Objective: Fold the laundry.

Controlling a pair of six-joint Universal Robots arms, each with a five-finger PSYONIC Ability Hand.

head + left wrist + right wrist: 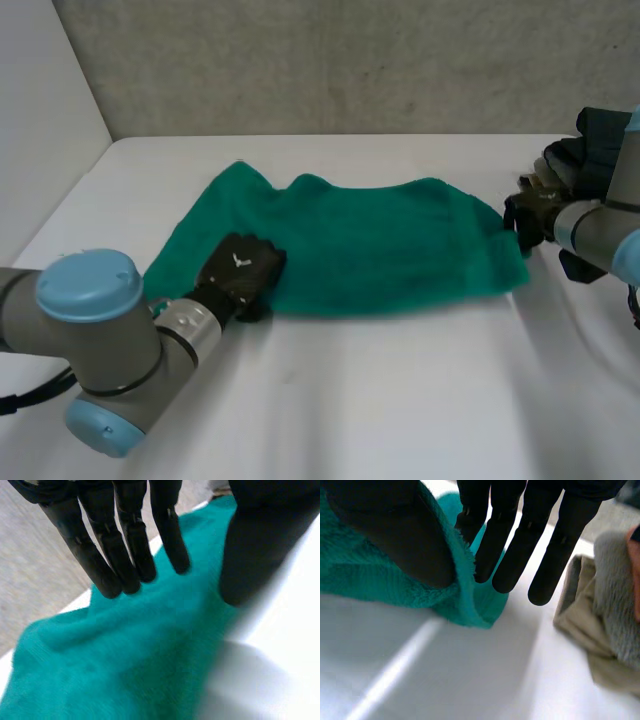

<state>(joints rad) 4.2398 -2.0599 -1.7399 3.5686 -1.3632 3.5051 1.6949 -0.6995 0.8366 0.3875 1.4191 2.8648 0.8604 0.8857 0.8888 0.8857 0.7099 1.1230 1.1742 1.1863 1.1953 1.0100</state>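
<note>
Green towel lies spread on the table, left hand flat and straight-fingered on its near-left edge, moving quickly, right hand pinching the right corner, I'd guess to start folding.

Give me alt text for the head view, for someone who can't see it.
A green towel lies spread on a white table. The left hand is at its near left edge, the right hand is at its right corner, beside a pile of other laundry.
</note>
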